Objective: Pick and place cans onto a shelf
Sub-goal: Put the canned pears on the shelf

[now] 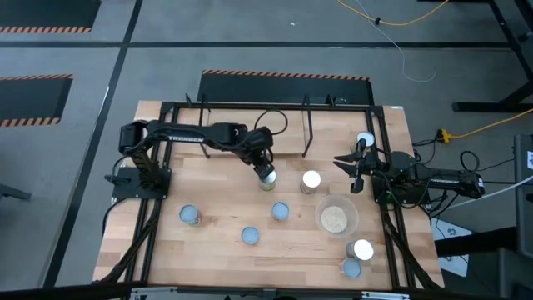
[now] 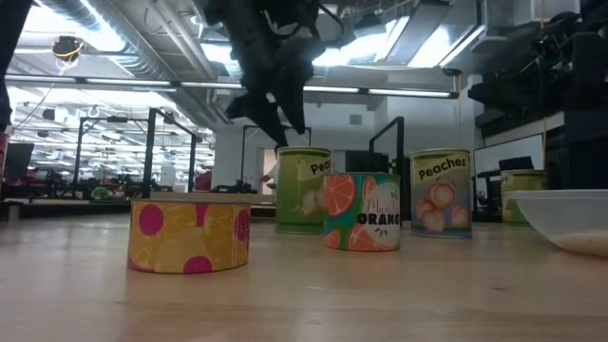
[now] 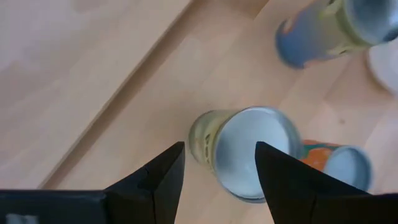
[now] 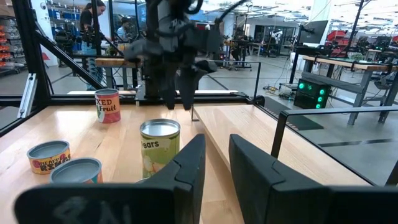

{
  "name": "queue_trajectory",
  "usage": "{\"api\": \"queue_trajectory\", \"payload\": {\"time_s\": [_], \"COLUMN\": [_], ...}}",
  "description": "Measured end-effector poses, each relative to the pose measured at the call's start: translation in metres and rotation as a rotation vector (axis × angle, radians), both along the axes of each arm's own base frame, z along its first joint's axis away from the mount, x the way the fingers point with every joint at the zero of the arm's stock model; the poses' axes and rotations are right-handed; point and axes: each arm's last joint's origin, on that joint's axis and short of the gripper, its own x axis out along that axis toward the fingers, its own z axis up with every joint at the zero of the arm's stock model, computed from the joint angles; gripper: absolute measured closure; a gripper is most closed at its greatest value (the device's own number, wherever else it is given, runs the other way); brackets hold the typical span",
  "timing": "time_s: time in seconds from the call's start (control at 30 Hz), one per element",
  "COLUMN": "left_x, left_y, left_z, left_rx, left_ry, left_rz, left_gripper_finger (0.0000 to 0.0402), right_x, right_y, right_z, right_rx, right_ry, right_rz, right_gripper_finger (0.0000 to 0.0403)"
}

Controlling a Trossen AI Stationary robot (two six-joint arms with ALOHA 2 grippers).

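Left hand (image 1: 265, 169) open over pears can (image 1: 266, 177), mid-worktop; orange can (image 3: 339, 163) close beside. Right hand (image 1: 354, 167) open, idle near the worktop's right edge.

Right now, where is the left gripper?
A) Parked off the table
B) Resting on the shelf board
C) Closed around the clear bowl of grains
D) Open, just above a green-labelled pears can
D: the left gripper hangs with its fingers spread above the silver top of the pears can, not yet gripping it.
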Motion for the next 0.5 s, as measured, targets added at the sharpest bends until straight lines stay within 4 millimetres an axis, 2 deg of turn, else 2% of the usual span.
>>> {"api": "queue_trajectory", "payload": {"time_s": [0.37, 0.5], "left_x": [0.002, 0.007], "left_y": [-0.005, -0.007], "left_z": [-0.021, -0.026], "left_rx": [-0.027, -0.026], "left_ry": [0.119, 0.11], "left_rz": [0.006, -0.002], "left_gripper_finger": [0.0212, 0.0212], "right_x": [0.0, 0.0], "right_y": [0.0, 0.0], "right_z": [0.0, 0.0], "right_rx": [0.0, 0.0], "right_ry": [0.0, 0.002], "right_rz": [0.0, 0.0], "right_gripper_finger": [0.0325, 0.0325]}}
